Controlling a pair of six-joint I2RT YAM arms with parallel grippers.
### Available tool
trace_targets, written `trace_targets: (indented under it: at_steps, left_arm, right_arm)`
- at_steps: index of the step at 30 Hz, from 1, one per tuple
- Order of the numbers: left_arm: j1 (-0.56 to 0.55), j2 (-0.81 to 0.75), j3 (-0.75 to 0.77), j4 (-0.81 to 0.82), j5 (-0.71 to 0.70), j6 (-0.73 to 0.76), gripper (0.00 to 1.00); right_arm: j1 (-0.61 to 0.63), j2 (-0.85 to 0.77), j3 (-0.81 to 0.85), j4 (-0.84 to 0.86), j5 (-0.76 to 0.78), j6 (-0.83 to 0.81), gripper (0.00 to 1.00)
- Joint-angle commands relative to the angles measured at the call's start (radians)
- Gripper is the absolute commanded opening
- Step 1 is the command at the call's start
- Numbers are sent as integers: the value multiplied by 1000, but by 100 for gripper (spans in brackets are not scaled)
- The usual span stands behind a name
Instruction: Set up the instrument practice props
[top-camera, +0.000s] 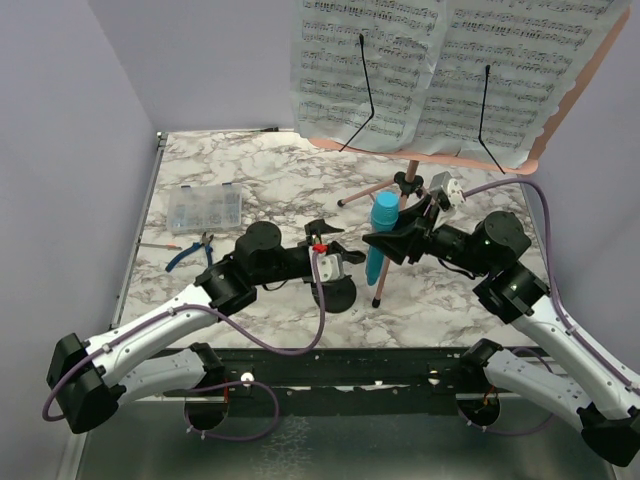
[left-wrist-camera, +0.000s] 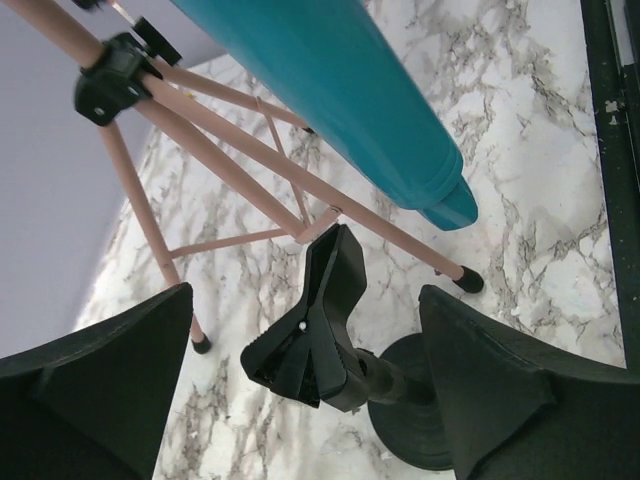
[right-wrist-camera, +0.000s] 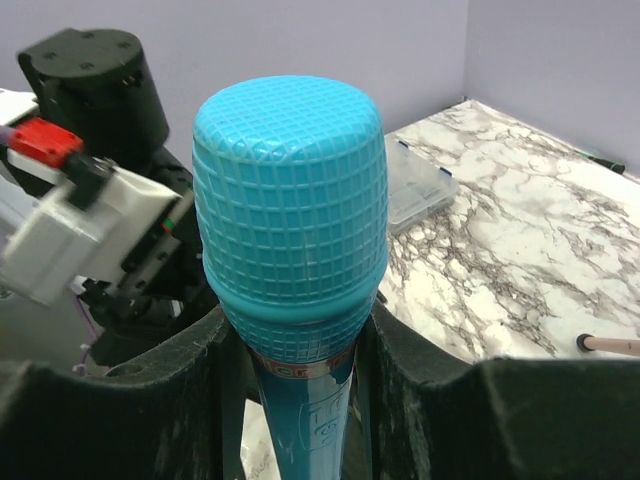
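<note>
The pink music stand (top-camera: 548, 148) stands at the back with white sheet-music pages (top-camera: 400, 70) on its panel; its tripod legs (left-wrist-camera: 240, 165) reach down to the marble. My right gripper (top-camera: 398, 240) is shut on the blue toy microphone (top-camera: 382, 232), held head-up just in front of the tripod; its fingers clamp the handle below the meshed head (right-wrist-camera: 290, 200). The small black mic stand (top-camera: 338, 295) sits on its round base (left-wrist-camera: 415, 415), its clip (left-wrist-camera: 315, 320) tilted upward. My left gripper (left-wrist-camera: 305, 385) is open, its fingers (left-wrist-camera: 100, 390) wide on either side of the clip, not touching it.
A clear compartment box (top-camera: 205, 208) lies at the left rear of the table, with blue-handled pliers (top-camera: 190, 252) in front of it. Purple walls close in the left, back and right sides. The microphone's lower end (left-wrist-camera: 440, 205) hangs to the right of the clip.
</note>
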Motion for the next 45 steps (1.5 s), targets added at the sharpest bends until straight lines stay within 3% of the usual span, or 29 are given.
trace_targets:
  at_steps: [1, 8, 13, 18, 31, 45]
  left_arm:
    - [-2, -71, 20, -63, -6, 52, 97]
    - [6, -55, 75, -221, 25, 101, 96]
    - [17, -11, 105, -243, 74, 112, 95]
    - [50, 49, 158, -259, 128, 109, 91]
    - [151, 158, 239, -339, 312, 146, 86]
    - [158, 204, 246, -362, 289, 200, 78]
  right_arm:
    - [6, -20, -26, 50, 18, -34, 1]
    - [7, -131, -166, 183, 189, -79, 1]
    - [6, -218, -298, 320, 265, -100, 0]
    - [6, -249, -389, 426, 220, -117, 0]
    - [6, -201, -429, 540, 144, -167, 0]
    - [6, -133, -439, 602, 120, -175, 1]
